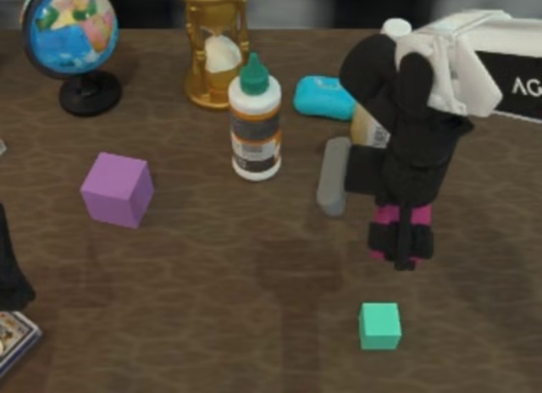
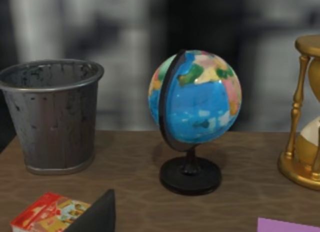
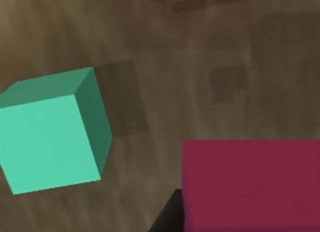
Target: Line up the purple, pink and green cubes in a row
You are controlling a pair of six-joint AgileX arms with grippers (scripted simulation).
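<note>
The pink cube (image 1: pixel 391 213) is held between the closed fingers of the right gripper (image 1: pixel 401 240) at the right of the table, and is largely hidden by the gripper from above; in the right wrist view the pink cube (image 3: pixel 250 182) is seen close up, with the green cube (image 3: pixel 50 137) near it on the wooden table (image 1: pixel 254 308). From above, the green cube (image 1: pixel 379 325) is seen resting on the table in front of the gripper, apart from it. The purple cube (image 1: pixel 117 188) is placed well to the left, near a globe (image 1: pixel 68 29). A glue bottle (image 1: pixel 255 122), an hourglass (image 1: pixel 216 46) and a turquoise soap bar (image 1: pixel 323 96) are seen farther back. The left arm is parked at the left edge; whether its fingers are open cannot be told.
</note>
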